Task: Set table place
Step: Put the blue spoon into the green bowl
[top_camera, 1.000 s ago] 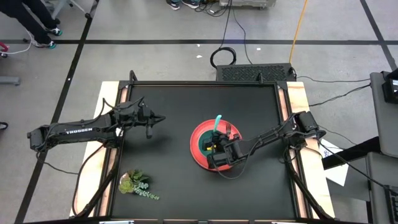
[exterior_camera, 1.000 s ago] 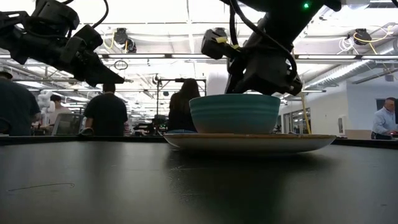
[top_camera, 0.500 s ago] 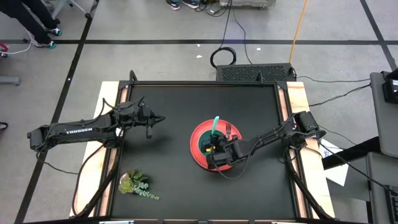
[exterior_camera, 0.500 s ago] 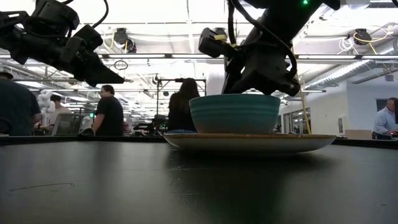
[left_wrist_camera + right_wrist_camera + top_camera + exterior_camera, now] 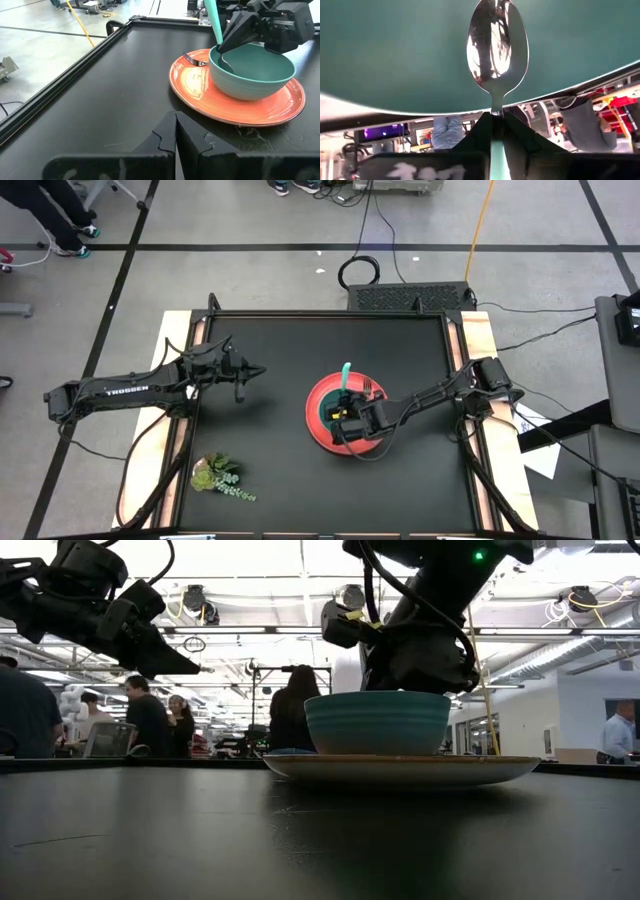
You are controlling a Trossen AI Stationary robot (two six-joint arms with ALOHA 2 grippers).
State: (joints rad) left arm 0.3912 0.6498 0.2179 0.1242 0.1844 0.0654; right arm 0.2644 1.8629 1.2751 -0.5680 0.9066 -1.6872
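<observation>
A round red plate (image 5: 316, 406) lies on the black table (image 5: 280, 460), right of its middle, with a teal-green bowl (image 5: 377, 722) standing on it. A fork (image 5: 192, 59) lies on the plate's far side; only its tines show. My right gripper (image 5: 496, 116) hovers over the bowl, shut on a teal-handled spoon (image 5: 214, 22). The spoon's metal bowl (image 5: 497, 45) hangs inside the teal bowl. My left gripper (image 5: 258, 370) waits shut above the table's left part, pointing at the plate. My right gripper pinches the spoon between its two fingers where the metal neck meets the teal handle (image 5: 496, 120). The fingers (image 5: 240, 30) slant down from the table's right side. The handle sticks up toward the far edge; the spoon's bowl points down into the teal bowl; whether they touch, I cannot tell.
A leafy green sprig (image 5: 218, 475) lies at the table's near left corner. Pale wooden strips (image 5: 478, 360) run along the left and right sides. People stand in the room beyond the far edge in the low view.
My right gripper has rolled at the wrist while staying over the bowl. The spoon has turned with it, and its handle end has swung a little toward the table's left. The bowl, plate and fork have not moved.
</observation>
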